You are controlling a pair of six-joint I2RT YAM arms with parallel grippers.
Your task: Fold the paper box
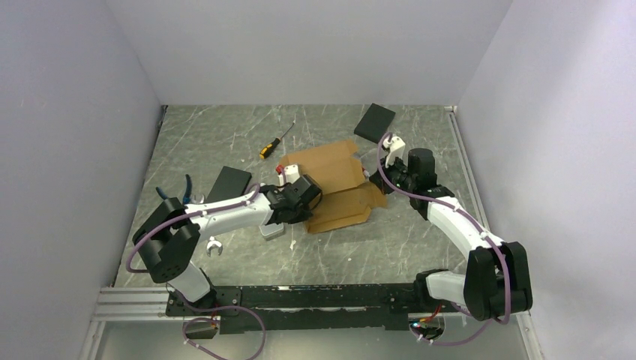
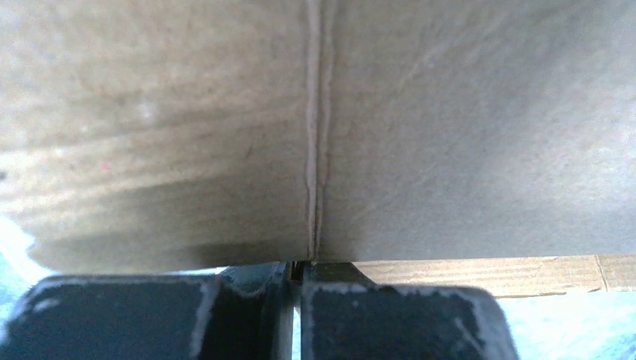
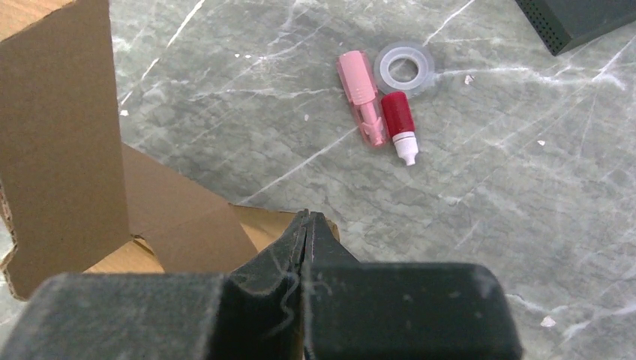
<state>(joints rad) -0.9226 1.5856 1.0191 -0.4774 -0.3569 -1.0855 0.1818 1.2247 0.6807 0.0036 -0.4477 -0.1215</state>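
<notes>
The paper box [image 1: 334, 184] is a tan creased cardboard sheet lying mostly flat mid-table, with part of it raised. My left gripper [image 1: 300, 199] is at its left edge. In the left wrist view the cardboard [image 2: 450, 135] fills the frame, and a crease runs straight down into the narrow slit between the jaws of my left gripper [image 2: 296, 266], which is shut on the sheet. My right gripper [image 1: 381, 176] is at the sheet's right edge. It is shut, with its tips [image 3: 307, 219] over a low corner of the cardboard [image 3: 67, 135] and nothing seen between them. One flap stands upright to its left.
A yellow-handled screwdriver [image 1: 275, 142] lies behind the sheet. Black flat slabs sit at the back right [image 1: 374, 122] and left [image 1: 229, 184]. Blue-handled pliers [image 1: 176, 191] lie at the far left. A pink tube [image 3: 362, 109], a red-capped bottle [image 3: 398, 126] and a tape ring [image 3: 404, 67] lie beyond the right gripper.
</notes>
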